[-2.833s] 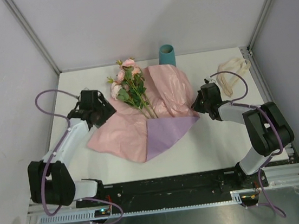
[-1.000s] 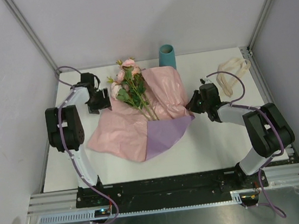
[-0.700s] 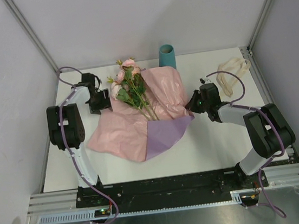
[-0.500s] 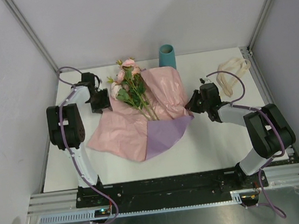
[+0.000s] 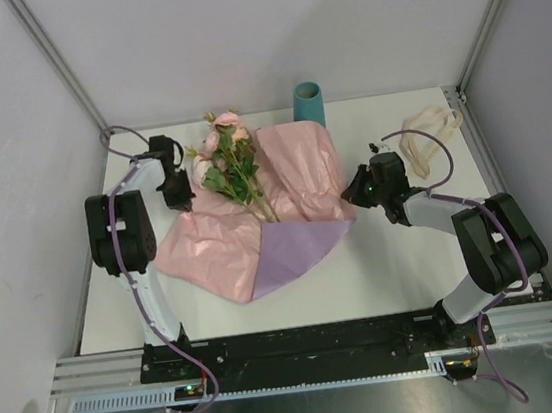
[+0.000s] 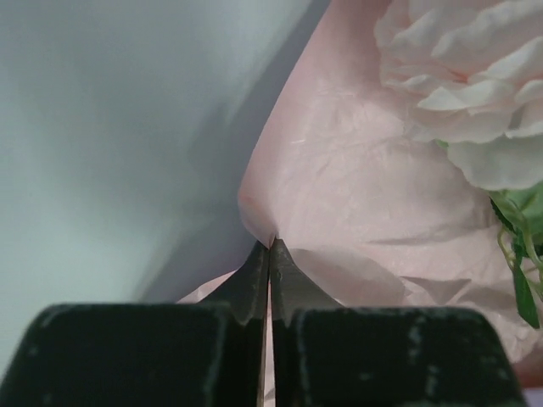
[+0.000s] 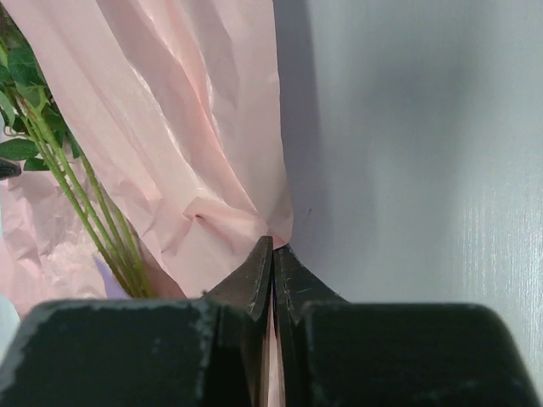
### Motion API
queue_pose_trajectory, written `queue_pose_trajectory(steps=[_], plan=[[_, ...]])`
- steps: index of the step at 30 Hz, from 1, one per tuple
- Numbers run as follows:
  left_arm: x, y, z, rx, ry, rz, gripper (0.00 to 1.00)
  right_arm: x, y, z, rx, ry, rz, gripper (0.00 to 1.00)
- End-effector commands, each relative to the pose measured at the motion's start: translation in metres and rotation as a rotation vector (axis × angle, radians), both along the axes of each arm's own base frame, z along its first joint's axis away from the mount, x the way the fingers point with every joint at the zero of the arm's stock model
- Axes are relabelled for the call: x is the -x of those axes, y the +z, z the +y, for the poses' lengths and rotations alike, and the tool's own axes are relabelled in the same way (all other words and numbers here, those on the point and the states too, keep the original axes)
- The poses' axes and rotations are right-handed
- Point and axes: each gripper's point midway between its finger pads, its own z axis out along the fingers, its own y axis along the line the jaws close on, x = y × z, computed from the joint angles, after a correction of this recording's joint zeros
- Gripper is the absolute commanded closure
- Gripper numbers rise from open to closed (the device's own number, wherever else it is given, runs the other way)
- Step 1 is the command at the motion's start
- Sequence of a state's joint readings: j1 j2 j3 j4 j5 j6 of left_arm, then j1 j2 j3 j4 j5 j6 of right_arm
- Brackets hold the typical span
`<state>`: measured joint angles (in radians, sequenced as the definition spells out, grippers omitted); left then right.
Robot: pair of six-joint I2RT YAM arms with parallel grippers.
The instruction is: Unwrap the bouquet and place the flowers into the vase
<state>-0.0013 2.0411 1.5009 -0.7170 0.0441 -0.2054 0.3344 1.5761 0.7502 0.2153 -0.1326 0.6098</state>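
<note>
The flowers [image 5: 229, 167] lie on the opened paper [image 5: 260, 239] on the far left-centre of the table [image 5: 385, 274]. Their long axis runs slantwise, with the heads toward 11 o'clock and the stem ends toward 5 o'clock.

Only the top view shows this whole lie, along with the vase [image 5: 307, 101] and the ribbon [image 5: 428, 132]. The vase stands upright at 1 o'clock from the flowers, its foot hidden behind the paper's far edge. The ribbon lies well apart at 3 o'clock.

The wrist views show the grips, which are too small to make out from above. The left gripper [image 6: 270, 254], at 9 o'clock from the flowers, has its jaws pressed together on a raised fold of the paper's left edge. A pale rose [image 6: 467, 85] is cut off at the frame's upper right. The right gripper [image 7: 273, 254], at 4 o'clock, is likewise clamped tight on the paper's right edge. The green stems [image 7: 85, 195] run down the left of its view, with the heads out of frame.
</note>
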Motion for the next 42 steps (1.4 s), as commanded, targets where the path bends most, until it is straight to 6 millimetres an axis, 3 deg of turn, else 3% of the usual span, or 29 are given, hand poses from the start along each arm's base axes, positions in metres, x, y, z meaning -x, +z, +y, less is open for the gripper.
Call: queue_pose_trajectory(steps=[1,8,17,21,24,27,30,32,36,39,42], plan=[[-0.002,0.035,0.046,-0.166,0.144,-0.053,1.0,-0.007,0.013,0.004,-0.024,0.004,-0.05,0.98],[0.021,0.034,0.077,-0.219,0.322,-0.02,1.0,-0.007,0.003,0.01,-0.039,-0.002,-0.029,1.0],[0.03,0.031,0.088,-0.223,0.413,-0.001,0.99,-0.006,0.002,0.014,-0.043,-0.004,-0.028,0.96],[0.03,0.048,0.093,-0.242,0.436,-0.034,0.69,-0.005,0.009,0.008,-0.044,-0.008,-0.029,0.85],[0.029,0.075,0.099,-0.266,0.46,-0.106,0.44,-0.001,0.019,0.001,-0.025,-0.02,-0.035,0.73],[0.028,0.104,0.099,-0.26,0.469,-0.181,0.35,0.003,0.034,-0.008,-0.002,-0.043,-0.056,0.67],[0.029,0.136,0.091,-0.214,0.451,-0.266,0.31,0.009,0.056,-0.009,0.002,-0.023,-0.105,0.64],[0.031,0.152,0.076,-0.159,0.401,-0.308,0.28,0.016,0.073,0.001,-0.007,0.051,-0.161,0.62],[0.044,0.171,0.032,-0.071,0.229,-0.358,0.2,0.034,0.1,0.043,-0.069,0.278,-0.272,0.54],[0.065,0.172,-0.008,-0.041,0.086,-0.368,0.12,0.044,0.109,0.078,-0.109,0.439,-0.329,0.49],[0.086,0.169,-0.034,0.0,-0.002,-0.366,0.06,0.05,0.115,0.113,-0.126,0.592,-0.353,0.44]])
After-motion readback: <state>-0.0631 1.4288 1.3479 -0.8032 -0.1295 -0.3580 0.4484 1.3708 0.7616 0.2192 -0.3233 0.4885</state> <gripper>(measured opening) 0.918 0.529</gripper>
